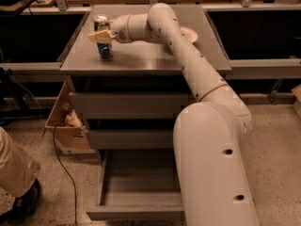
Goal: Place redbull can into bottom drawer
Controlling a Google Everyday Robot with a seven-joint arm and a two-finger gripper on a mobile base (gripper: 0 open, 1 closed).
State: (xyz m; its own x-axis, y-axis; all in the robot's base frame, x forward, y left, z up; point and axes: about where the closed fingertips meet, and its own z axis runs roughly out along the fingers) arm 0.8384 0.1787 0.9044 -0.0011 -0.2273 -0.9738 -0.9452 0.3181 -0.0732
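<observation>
The redbull can [102, 50] stands upright at the front left of the grey cabinet's top [150, 58]; its silver top and blue lower body show. My gripper [100, 36] reaches in from the right and sits at the can's middle, covering part of it. The can still rests on the top. The bottom drawer [138, 185] is pulled out near the floor and its grey tray holds nothing. My arm's big lower link [211, 164] hides the drawer's right side.
A pale plate [191, 34] lies on the cabinet top behind my arm. The two upper drawers [131, 105] are shut. A cardboard box [63, 121] stands left of the cabinet, with a black cable [63, 168] on the floor and a person's leg and shoe [14, 178] at far left.
</observation>
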